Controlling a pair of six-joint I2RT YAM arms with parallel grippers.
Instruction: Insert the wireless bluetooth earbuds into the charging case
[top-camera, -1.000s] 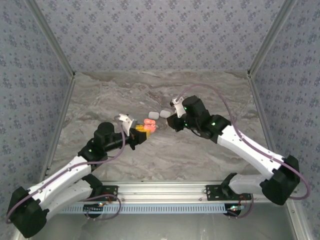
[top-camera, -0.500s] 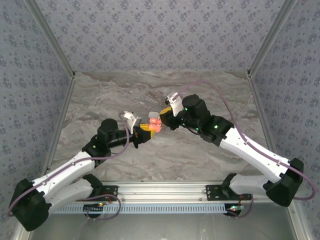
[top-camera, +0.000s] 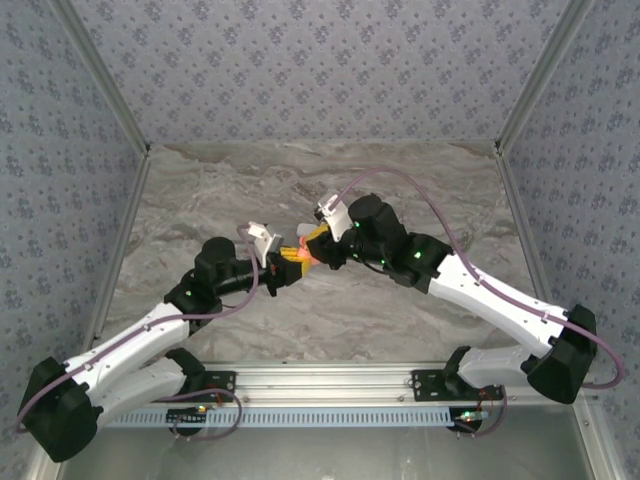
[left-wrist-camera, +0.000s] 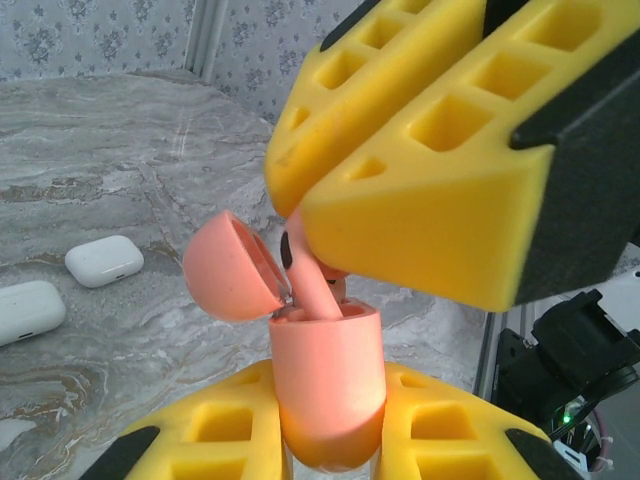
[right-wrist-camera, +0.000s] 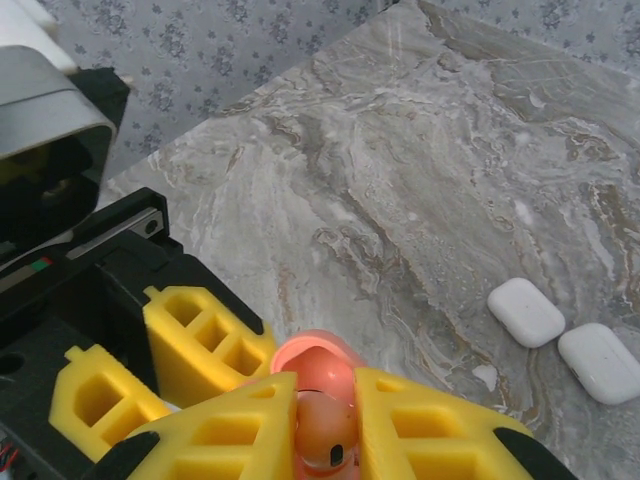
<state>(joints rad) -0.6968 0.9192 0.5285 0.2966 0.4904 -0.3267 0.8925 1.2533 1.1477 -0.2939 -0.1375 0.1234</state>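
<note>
My left gripper (top-camera: 284, 263) (left-wrist-camera: 330, 455) is shut on a salmon-red charging case (left-wrist-camera: 327, 380) (top-camera: 297, 256), held upright above the table with its lid (left-wrist-camera: 232, 268) flipped open. My right gripper (top-camera: 318, 248) (right-wrist-camera: 328, 402) is shut on a salmon-red earbud (right-wrist-camera: 325, 432). It stands right over the case, and its yellow fingers (left-wrist-camera: 430, 200) hide the earbud's head from the left wrist view. The earbud's stem (left-wrist-camera: 316, 288) slants down into the mouth of the case. In the right wrist view the open lid (right-wrist-camera: 316, 358) shows just beyond the earbud.
Two closed white cases (right-wrist-camera: 526, 311) (right-wrist-camera: 603, 362) lie side by side on the marble table (top-camera: 220, 190), also in the left wrist view as case (left-wrist-camera: 104, 260) and case (left-wrist-camera: 28, 312). Patterned walls (top-camera: 320, 70) enclose the table on three sides.
My right gripper has swung left with the earbud until it meets the case in the left gripper. The left arm edged slightly right, then held still.
</note>
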